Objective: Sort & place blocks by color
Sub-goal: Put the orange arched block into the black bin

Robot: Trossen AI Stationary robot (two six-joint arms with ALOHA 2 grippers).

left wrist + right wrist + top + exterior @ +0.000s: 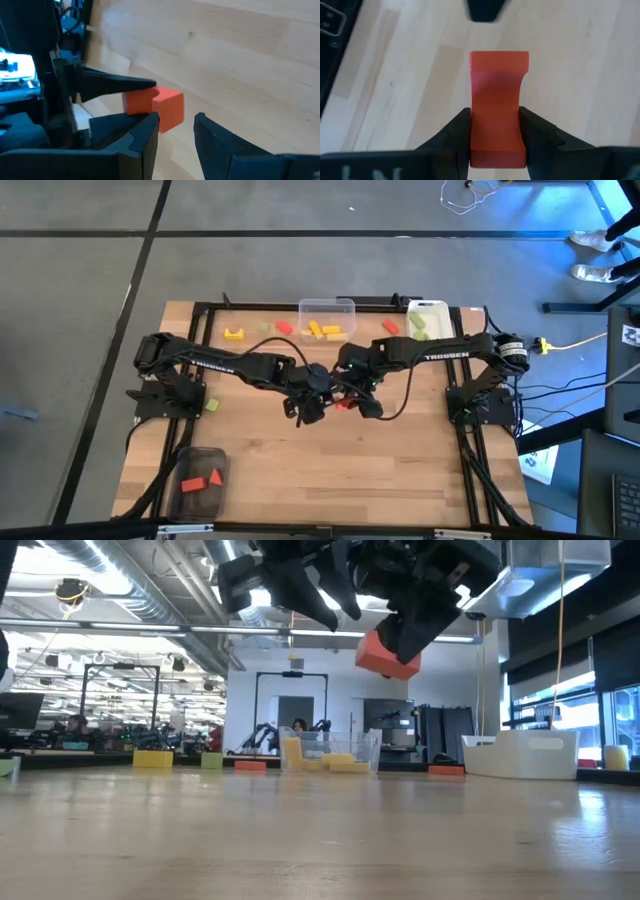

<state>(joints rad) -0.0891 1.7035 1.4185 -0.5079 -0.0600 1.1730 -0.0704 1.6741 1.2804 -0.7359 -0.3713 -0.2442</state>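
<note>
A red block (pixel 498 100), wider at its far end, is up in the air over the middle of the table, with my right gripper (pixel 495 117) shut on it. My left gripper (pixel 176 127) stands open just beside the block (pixel 156 106), on the side toward the table's left, with nothing between its fingers. In the high view the two grippers meet at mid-table, the left gripper (pixel 306 408) next to the right gripper (pixel 352 397). Loose blocks lie along the far edge: a yellow one (pixel 234 333), a green one (pixel 263 328) and red ones (pixel 285 327) (pixel 391 327). My right gripper pinches the red block's two narrow-waisted sides (pixel 496 131) between its two fingers, near the block's near end. The fingers slant down and lie along the block, whose wider end (pixel 499 61) sticks out past them. The block (pixel 386 654) is lifted well clear of the table.
A clear container (pixel 327 308) with yellow blocks and a second one (pixel 428 310) with green blocks stand at the far edge. A dark container (pixel 200 480) with red blocks sits at the near left corner. One green block (pixel 211 406) lies by the left arm's base.
</note>
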